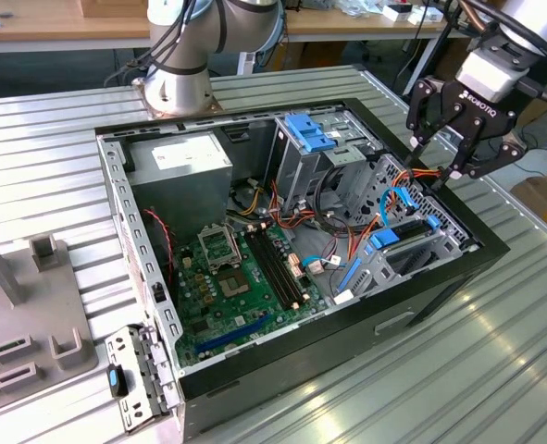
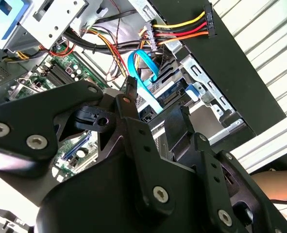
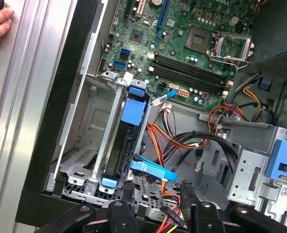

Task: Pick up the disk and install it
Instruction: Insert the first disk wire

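**Exterior view:** the gripper [image 1: 432, 162] hangs at upper right of frame, over the right end of the open computer case [image 1: 254, 370] on the counter [image 1: 495, 370]. Its jaws are partly open with nothing in them. The disk [image 1: 410, 242] looks already set into the drive bay [image 1: 421, 264] just below the jaws. The step reads as install done or nearly done. Full seating can't be confirmed.

**Second wrist view:** the jaws are partly open over the bay, gripping nothing. At frame centre a blue cable [image 2: 143, 68] loops up close to one jaw.

**First wrist view:** the disk stands on edge in the bay, lower left of centre, with blue rails on it. Its long axis runs from the bottom of the frame up toward the motherboard [image 3: 182, 48], and the end with the blue clip [image 3: 133, 109] points at the board. Judgement: any move from here calls for keeping the jaws clear of the blue cable and the wire bundle [image 3: 182, 143] near them.
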Robot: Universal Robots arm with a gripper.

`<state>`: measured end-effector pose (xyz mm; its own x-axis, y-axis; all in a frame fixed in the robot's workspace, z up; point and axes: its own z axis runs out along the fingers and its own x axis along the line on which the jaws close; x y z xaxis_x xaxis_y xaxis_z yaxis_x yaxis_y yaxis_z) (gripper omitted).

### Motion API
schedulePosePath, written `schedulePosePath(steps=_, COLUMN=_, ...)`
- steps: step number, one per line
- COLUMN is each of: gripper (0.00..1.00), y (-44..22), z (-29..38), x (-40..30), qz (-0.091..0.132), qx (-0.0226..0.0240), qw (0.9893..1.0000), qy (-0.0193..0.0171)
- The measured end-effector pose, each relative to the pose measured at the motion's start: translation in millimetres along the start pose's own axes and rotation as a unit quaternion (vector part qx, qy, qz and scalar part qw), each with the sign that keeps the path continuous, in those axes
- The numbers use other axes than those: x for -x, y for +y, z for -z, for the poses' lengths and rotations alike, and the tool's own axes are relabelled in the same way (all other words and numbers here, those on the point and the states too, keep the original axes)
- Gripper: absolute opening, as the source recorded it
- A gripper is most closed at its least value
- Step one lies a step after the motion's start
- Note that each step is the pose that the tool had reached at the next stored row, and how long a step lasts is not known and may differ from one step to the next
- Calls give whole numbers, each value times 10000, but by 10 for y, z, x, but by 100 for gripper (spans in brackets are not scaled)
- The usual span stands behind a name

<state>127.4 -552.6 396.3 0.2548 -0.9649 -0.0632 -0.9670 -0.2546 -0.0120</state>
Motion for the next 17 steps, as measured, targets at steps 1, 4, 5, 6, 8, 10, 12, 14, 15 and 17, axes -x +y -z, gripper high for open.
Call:
schedulePosePath(steps=1, gripper=50, y=0, z=0, x=0, qz=2, qx=0, qw=10000, qy=0)
schedulePosePath(steps=4, gripper=50, y=-1, z=0, x=2, qz=28, qx=2, qw=10000, qy=0)
schedulePosePath(steps=5, gripper=50, y=-1, z=0, x=2, qz=29, qx=2, qw=10000, qy=0)
schedulePosePath(steps=6, gripper=50, y=-1, z=0, x=2, qz=30, qx=2, qw=10000, qy=0)
schedulePosePath(steps=8, gripper=50, y=-1, z=0, x=3, qz=33, qx=2, qw=10000, qy=0)
schedulePosePath(steps=10, gripper=50, y=-1, z=0, x=3, qz=36, qx=2, qw=10000, qy=0)
schedulePosePath(steps=12, gripper=50, y=-3, z=0, x=5, qz=38, qx=2, qw=10000, qy=0)
schedulePosePath(steps=14, gripper=50, y=-15, z=0, x=8, qz=45, qx=3, qw=10000, qy=0)
schedulePosePath(steps=15, gripper=50, y=-31, z=-1, x=7, qz=56, qx=3, qw=10000, qy=0)
schedulePosePath(steps=17, gripper=50, y=-60, z=-2, x=8, qz=129, qx=8, qw=9999, qy=-1)
